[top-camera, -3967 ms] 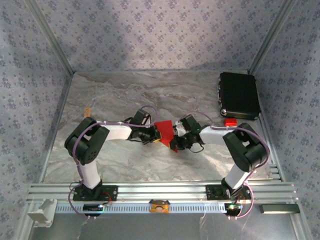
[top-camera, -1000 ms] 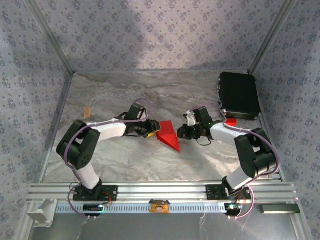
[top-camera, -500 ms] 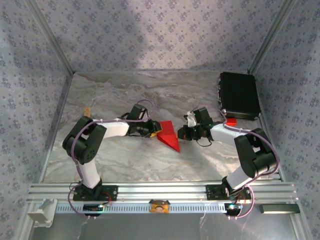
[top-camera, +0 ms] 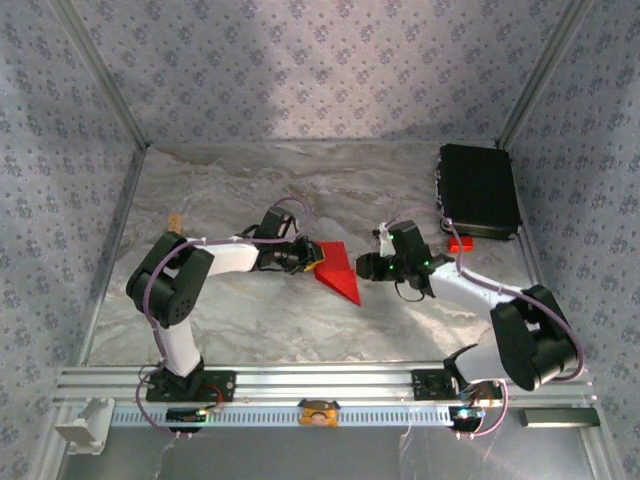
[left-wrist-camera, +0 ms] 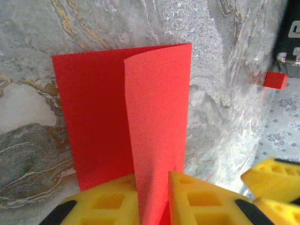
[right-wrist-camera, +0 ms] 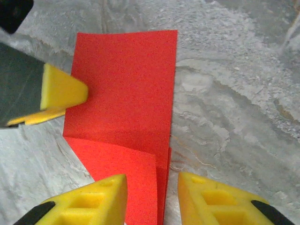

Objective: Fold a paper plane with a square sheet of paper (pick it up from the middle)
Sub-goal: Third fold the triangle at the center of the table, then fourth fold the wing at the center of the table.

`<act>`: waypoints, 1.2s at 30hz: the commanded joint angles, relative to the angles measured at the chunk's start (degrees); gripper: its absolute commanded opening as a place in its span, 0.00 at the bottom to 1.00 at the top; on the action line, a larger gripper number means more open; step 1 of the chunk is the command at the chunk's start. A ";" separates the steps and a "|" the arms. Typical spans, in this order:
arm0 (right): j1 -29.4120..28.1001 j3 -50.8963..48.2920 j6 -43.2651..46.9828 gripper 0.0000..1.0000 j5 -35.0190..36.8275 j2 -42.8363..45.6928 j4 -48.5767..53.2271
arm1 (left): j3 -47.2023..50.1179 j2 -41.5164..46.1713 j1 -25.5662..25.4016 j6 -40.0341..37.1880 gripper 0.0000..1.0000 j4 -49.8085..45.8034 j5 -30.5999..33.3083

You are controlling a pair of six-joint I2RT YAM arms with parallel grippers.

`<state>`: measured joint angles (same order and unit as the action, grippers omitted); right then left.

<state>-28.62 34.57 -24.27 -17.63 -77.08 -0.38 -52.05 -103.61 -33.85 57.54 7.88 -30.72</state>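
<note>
Left wrist: sheet [left-wrist-camera: 157,108] between fingers [left-wrist-camera: 182,185]

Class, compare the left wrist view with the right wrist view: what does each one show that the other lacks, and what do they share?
Left wrist view's extras: a flap of the red paper standing upright between the left fingers, plus a small red block and a black case at the right edge. Right wrist view's extras: the paper's broad face with a fold line across it, one edge between the open right fingers. Shared: the paper, the marble table, yellow fingers of both arms.
</note>
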 commanded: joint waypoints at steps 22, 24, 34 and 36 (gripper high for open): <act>-27.65 -9.54 37.89 0.36 39.27 -6.46 -25.11 | -1.57 2.19 0.36 1.17 0.09 2.65 -1.96; -28.63 -9.34 38.51 0.36 41.07 -7.41 -25.31 | -1.63 2.36 0.36 1.28 0.08 2.73 -2.11; -30.84 -10.30 39.04 0.37 44.40 -5.17 -25.78 | -1.80 2.89 0.37 1.44 0.04 1.98 -1.90; -31.09 -10.65 38.73 0.42 43.17 -4.25 -25.15 | -1.98 2.89 0.36 1.43 0.04 1.72 -1.87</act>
<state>-58.96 24.14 14.09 24.91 -83.31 -25.19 -52.27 -102.43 -33.74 58.61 9.23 -31.75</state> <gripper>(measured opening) 0.405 0.047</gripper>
